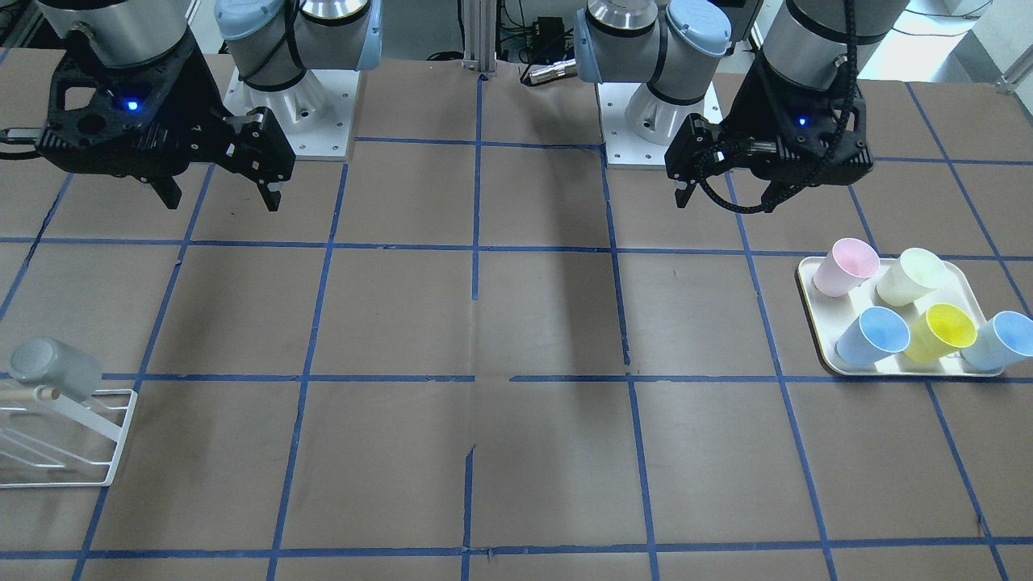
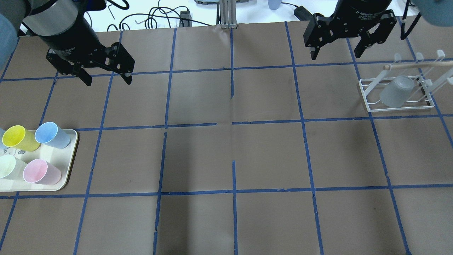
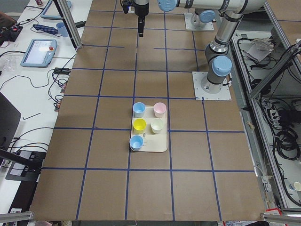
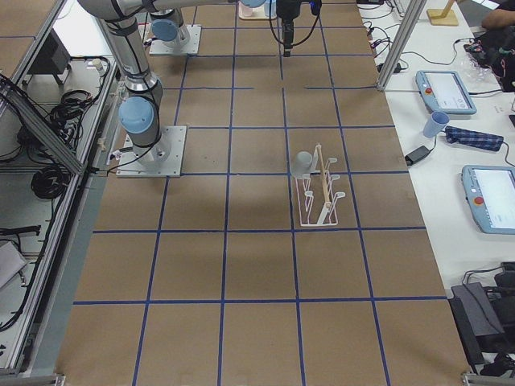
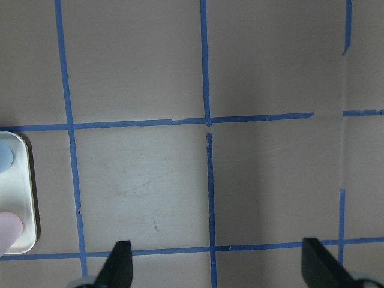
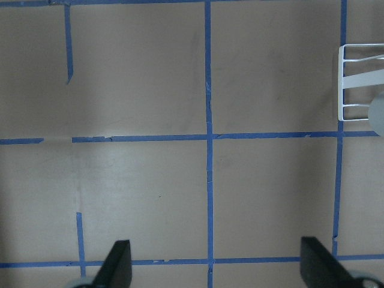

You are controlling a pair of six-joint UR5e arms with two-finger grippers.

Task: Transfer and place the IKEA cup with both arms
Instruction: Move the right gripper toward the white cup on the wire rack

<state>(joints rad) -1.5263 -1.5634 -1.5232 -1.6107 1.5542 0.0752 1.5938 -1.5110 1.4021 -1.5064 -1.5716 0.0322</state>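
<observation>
The grey IKEA cup (image 2: 397, 91) rests tilted, bottom up, on a white wire rack (image 2: 400, 107) at my far right; it also shows in the front view (image 1: 55, 367) and the right side view (image 4: 302, 163). My right gripper (image 2: 335, 56) hangs open and empty above the table, left of and nearer me than the rack; in its wrist view (image 6: 219, 267) the fingertips stand wide apart over bare table. My left gripper (image 2: 108, 81) is open and empty too, above the table's left part, with its fingertips wide apart in its wrist view (image 5: 219, 267).
A cream tray (image 2: 72, 159) at my far left holds yellow (image 2: 19, 137), light blue (image 2: 51, 134), pink (image 2: 39, 171) and pale green (image 2: 9, 168) cups, plus another light blue cup (image 1: 1001, 339). The rack carries a wooden dowel (image 2: 417, 64). Blue tape grids the brown table.
</observation>
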